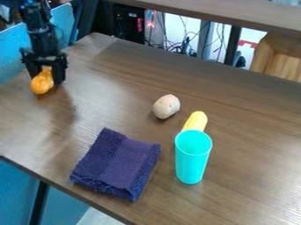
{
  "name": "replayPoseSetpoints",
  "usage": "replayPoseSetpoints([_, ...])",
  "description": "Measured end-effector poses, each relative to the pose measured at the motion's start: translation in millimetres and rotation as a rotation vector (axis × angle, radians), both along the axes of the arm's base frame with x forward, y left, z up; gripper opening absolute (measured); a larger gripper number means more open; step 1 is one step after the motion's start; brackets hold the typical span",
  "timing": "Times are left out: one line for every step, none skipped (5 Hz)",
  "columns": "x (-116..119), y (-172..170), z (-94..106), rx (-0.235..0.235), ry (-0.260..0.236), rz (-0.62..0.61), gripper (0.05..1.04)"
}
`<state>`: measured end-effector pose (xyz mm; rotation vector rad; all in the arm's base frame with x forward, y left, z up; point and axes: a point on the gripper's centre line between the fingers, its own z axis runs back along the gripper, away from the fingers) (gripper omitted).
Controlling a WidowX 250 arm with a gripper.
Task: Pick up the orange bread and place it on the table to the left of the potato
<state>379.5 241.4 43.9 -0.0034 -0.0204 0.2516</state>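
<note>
At the upper left of the counter (253,184), we see the pincer (45,79) grasping an orange, pear-shaped object (42,85), its narrow end up between the fingers and its rounded end hanging low; we cannot tell whether it touches the surface. Well apart from it, toward the middle, we find a pale, speckled egg-shaped object (166,106). Just beside that, to the right and nearer us, a yellow object (196,121) lies partly hidden behind an upright turquoise cup (191,166). Left of the cup, we see a folded purple cloth (117,162) near the front edge. Beyond the far edge, we notice tangled cables (183,46).
</note>
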Motion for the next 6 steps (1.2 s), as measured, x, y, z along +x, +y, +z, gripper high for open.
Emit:
replayPoseSetpoints([2,-9,13.9,0.015,-0.031,-0.051,0.830])
replayPoseSetpoints([12,-43,2.7,0.067,0.010,-0.143,0.830])
replayPoseSetpoints([10,-83,4.1,0.052,-0.023,-0.267,0.830])
replayPoseSetpoints([4,-107,16.9,-0.046,-0.084,-0.361,0.830])
replayPoseSetpoints([0,-116,18.3,-0.076,-0.057,-0.395,0.830])
replayPoseSetpoints([3,-132,19.0,-0.063,-0.029,-0.448,0.830])
